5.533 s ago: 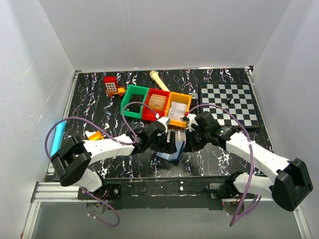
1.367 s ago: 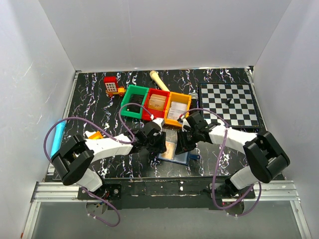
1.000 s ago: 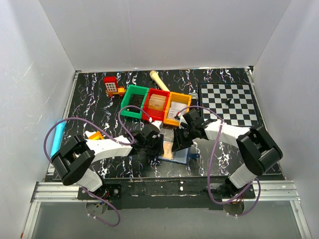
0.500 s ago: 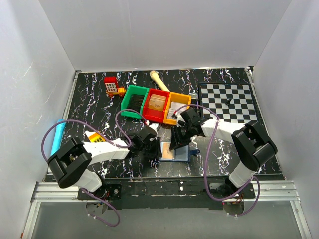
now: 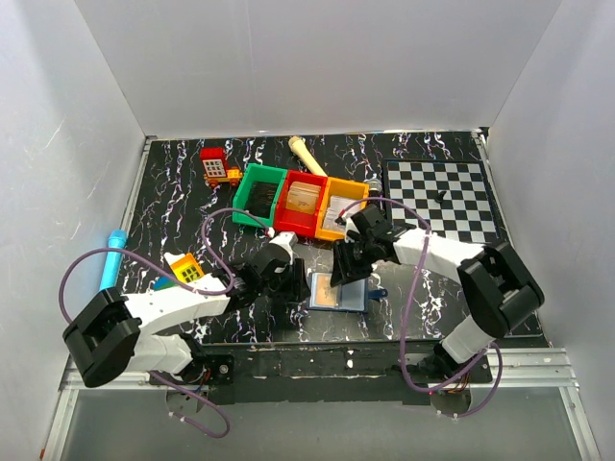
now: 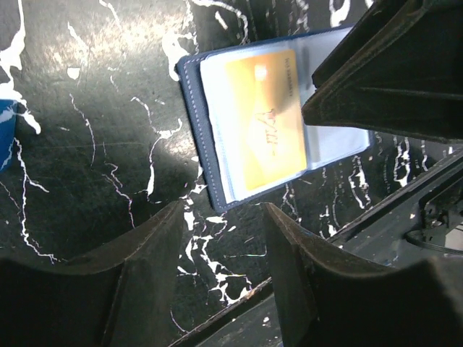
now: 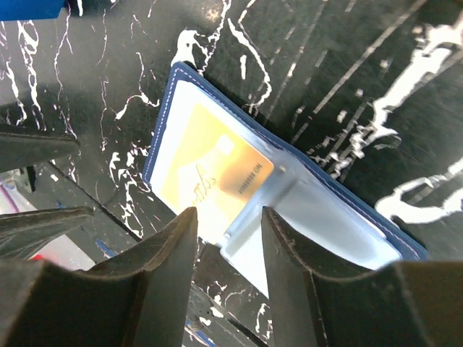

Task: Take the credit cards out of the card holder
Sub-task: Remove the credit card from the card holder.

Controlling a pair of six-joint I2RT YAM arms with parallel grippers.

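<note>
The navy card holder (image 5: 352, 296) lies open and flat near the table's front edge, its pale blue-grey inside facing up. A gold credit card (image 5: 326, 289) sits in the clear sleeve of its left half. It shows as the credit card (image 6: 271, 123) in the left wrist view and the credit card (image 7: 217, 177) in the right wrist view. My left gripper (image 5: 288, 280) is open just left of the holder, with only bare table between its jaws (image 6: 223, 217). My right gripper (image 5: 343, 270) hangs open over the holder's far edge, its jaws either side of the sleeve's edge (image 7: 228, 217).
Green (image 5: 258, 197), red (image 5: 300, 202) and orange (image 5: 341, 206) bins stand just behind the grippers. A chessboard (image 5: 442, 199) lies at the back right. A red toy truck (image 5: 218, 165), a yellow block (image 5: 184, 269) and a light blue tube (image 5: 113, 254) are on the left.
My left arm has drawn back to the left and away from the holder, and its jaws have narrowed. My right gripper has opened wider. The holder now lies flat and open.
</note>
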